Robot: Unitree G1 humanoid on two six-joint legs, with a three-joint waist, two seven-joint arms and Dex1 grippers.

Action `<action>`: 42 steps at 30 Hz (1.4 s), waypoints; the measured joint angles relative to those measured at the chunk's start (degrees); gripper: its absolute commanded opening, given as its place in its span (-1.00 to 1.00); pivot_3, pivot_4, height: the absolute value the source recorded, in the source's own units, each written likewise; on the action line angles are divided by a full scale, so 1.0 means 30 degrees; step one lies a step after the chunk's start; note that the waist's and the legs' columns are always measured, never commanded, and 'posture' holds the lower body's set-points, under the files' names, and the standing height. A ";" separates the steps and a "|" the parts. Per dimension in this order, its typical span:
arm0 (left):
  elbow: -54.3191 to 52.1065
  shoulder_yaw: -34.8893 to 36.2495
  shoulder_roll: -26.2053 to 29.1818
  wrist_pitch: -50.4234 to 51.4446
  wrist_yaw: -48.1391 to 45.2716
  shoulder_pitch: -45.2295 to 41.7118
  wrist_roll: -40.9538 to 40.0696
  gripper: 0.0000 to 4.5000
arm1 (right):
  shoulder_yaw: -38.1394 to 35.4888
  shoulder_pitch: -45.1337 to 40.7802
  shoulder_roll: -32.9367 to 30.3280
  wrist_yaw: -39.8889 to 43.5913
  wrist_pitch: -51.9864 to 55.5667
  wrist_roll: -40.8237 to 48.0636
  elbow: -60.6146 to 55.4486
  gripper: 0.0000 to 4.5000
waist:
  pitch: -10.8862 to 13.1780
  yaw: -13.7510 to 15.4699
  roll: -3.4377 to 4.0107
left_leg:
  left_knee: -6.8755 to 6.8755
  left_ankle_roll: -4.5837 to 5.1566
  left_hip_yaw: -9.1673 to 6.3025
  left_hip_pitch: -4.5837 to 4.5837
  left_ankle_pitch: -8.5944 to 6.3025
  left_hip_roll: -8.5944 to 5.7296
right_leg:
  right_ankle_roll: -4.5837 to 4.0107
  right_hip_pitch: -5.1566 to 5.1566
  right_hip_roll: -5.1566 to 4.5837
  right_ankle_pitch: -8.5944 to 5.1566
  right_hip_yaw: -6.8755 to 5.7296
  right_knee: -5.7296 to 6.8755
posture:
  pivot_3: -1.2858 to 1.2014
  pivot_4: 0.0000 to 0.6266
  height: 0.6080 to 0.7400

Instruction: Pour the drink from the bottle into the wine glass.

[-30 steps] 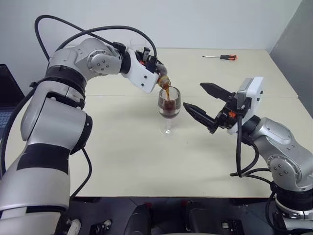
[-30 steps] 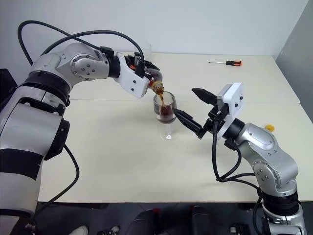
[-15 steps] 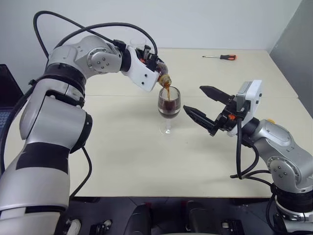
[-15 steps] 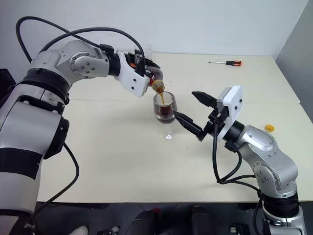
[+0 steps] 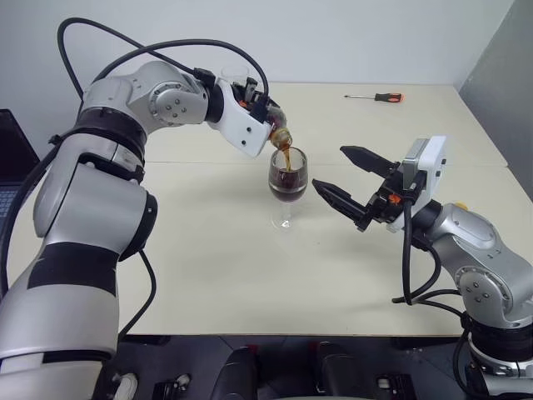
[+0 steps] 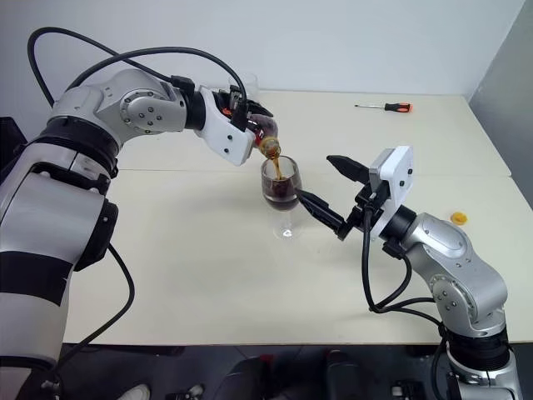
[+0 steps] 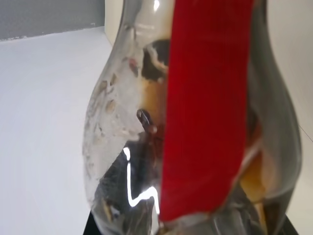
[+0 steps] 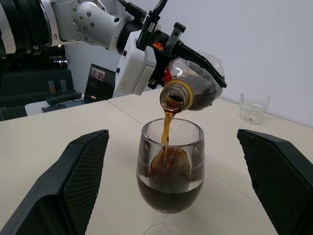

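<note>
Tipping the bottle (image 8: 193,90) mouth-down over the wine glass (image 5: 287,179), the left gripper (image 5: 262,112) grasps its body so the drink (image 8: 168,191) streams into the bowl, roughly half full. The right gripper (image 5: 346,177) waits released just beside the glass, probably to steady it. The pale desk (image 5: 250,267) also carries a screwdriver (image 5: 375,97) and tumbler (image 8: 253,107).

The wine glass (image 5: 288,185) stands on the table (image 5: 216,258). The bottle (image 8: 193,88) is tilted just above its rim, on the glass's left, and the drink (image 8: 168,193) sits in its bowl. The right gripper (image 5: 346,177) hangs just right of the glass. A tumbler (image 8: 254,107) stands behind the glass, and a screwdriver (image 5: 376,97) lies far behind it to the right.
</note>
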 measured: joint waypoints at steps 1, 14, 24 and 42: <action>0.0000 0.0000 0.0000 -0.0020 0.0000 0.0000 0.0000 -0.42 | 0.0000 0.0000 0.0000 0.0000 0.0000 0.0000 0.0000 1.00 | 0.0000 0.0000 0.0001 | 0.0000 0.0000 -0.0001 0.0000 0.0000 0.0000 | 0.0000 0.0000 0.0000 0.0000 0.0002 0.0000 | 0.03 -0.52 1.00; 0.0000 0.0000 -0.0001 -0.0284 -0.0038 0.0000 -0.0003 -0.42 | 0.0002 0.0134 0.0000 0.0018 -0.0001 0.0000 -0.0003 1.00 | 0.0000 0.0000 0.0000 | 0.0002 0.0000 0.0000 0.0000 0.0000 0.0000 | 0.0000 0.0000 0.0000 0.0000 0.0001 0.0002 | 0.03 -0.52 1.00; 0.0000 0.0000 -0.0002 -0.0290 -0.0055 0.0000 -0.0006 -0.42 | 0.0002 0.0134 -0.0005 0.0024 0.0001 0.0010 -0.0003 1.00 | 0.0000 -0.0003 0.0000 | 0.0004 0.0000 0.0000 0.0000 0.0000 0.0000 | 0.0000 0.0000 0.0000 0.0000 0.0001 0.0003 | 0.03 -0.52 1.00; 0.0126 0.1152 -0.0191 0.0051 -0.2606 0.0338 -0.2050 -0.42 | 0.0001 0.0140 -0.0054 0.0213 0.0001 -0.0008 0.0012 1.00 | -0.0001 -0.0017 0.0001 | 0.0007 0.0000 0.0001 0.0004 0.0001 0.0001 | 0.0000 0.0000 0.0001 0.0000 0.0001 0.0008 | 0.03 -0.52 1.00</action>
